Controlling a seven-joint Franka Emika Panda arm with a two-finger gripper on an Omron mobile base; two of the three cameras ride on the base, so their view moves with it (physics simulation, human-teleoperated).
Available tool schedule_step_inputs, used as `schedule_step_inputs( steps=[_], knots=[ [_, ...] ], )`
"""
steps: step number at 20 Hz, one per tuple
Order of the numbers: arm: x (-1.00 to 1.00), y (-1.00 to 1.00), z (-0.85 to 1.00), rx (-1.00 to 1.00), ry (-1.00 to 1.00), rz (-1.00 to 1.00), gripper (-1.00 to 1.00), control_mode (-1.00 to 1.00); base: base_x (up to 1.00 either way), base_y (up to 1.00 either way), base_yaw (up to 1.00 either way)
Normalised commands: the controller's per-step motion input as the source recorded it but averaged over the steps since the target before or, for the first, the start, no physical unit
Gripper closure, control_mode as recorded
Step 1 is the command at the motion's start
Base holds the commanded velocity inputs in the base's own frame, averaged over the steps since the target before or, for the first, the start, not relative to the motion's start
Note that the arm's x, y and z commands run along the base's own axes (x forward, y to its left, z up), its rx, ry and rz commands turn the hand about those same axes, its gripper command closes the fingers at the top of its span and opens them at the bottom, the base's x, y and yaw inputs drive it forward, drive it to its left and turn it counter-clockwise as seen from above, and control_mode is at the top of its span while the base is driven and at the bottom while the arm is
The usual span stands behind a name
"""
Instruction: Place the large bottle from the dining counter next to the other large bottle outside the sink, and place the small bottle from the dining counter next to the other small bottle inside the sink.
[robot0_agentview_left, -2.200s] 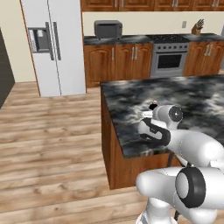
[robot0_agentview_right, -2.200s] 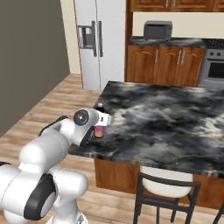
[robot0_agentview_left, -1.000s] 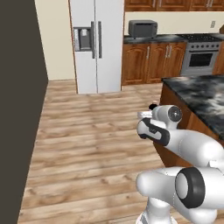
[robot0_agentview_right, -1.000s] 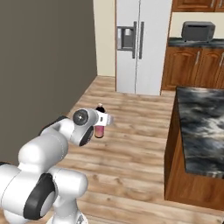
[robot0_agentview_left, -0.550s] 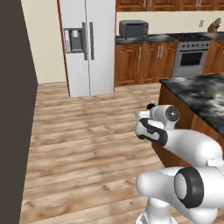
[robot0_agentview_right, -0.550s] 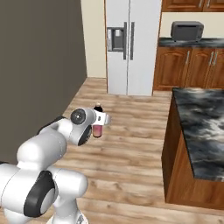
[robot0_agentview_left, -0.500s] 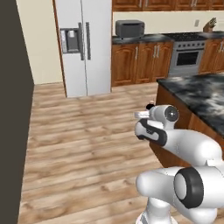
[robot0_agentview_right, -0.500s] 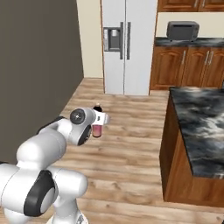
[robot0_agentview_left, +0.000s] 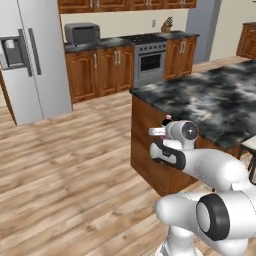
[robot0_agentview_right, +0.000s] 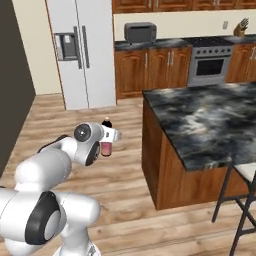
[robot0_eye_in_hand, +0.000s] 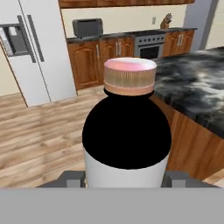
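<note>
My gripper (robot0_agentview_right: 106, 143) is shut on the large bottle (robot0_agentview_right: 105, 146), whose pink body and dark shoulder stand upright beside the hand, above the wood floor. In the left base view the hand (robot0_agentview_left: 165, 131) hides most of it, leaving a pink sliver of the bottle (robot0_agentview_left: 167, 118). In the hand view the bottle (robot0_eye_in_hand: 127, 131) looms close between the two grey fingertips (robot0_eye_in_hand: 70, 177), as a dark dome with a pale band and a pink-topped end. The dining counter (robot0_agentview_right: 210, 117), marbled black and grey over brown wood, stands to the right of the held bottle; its near corner (robot0_agentview_left: 150, 95) lies just behind the hand.
A steel fridge (robot0_agentview_right: 80, 50) stands at the back left. Beside it run wood cabinets with a toaster oven (robot0_agentview_right: 140, 32) on top, then a stove (robot0_agentview_right: 210, 65). A stool (robot0_agentview_right: 240, 190) stands at the dining counter's near side. A dark wall (robot0_agentview_right: 12, 90) closes the left. Wood floor lies ahead.
The whole scene has swung as the base turned: the fridge slid left and the dining counter and stove shifted left too. The bottle stays in the shut gripper, held the same way.
</note>
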Motion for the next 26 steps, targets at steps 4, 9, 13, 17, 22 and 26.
schedule_step_inputs(
  steps=[4, 9, 13, 17, 22, 26],
  knots=[
    [0.00, 0.00, 0.00, 0.00, 0.00, 0.00, 1.00, 1.00, -0.03, -0.02, -0.57],
    [0.00, 0.00, 0.00, 0.00, 0.00, 0.00, 1.00, 1.00, 0.00, -0.19, -0.50],
    [0.00, 0.00, 0.00, 0.00, 0.00, 0.00, 1.00, 1.00, 0.11, -0.31, -0.38],
    [0.00, 0.00, 0.00, 0.00, 0.00, 0.00, 1.00, 1.00, 0.43, -0.49, -0.31],
    [0.00, 0.00, 0.00, 0.00, 0.00, 0.00, 1.00, 1.00, 0.54, -0.45, -0.24],
    [0.00, 0.00, 0.00, 0.00, 0.00, 0.00, 1.00, 1.00, 0.55, -0.15, -0.30]
  ],
)
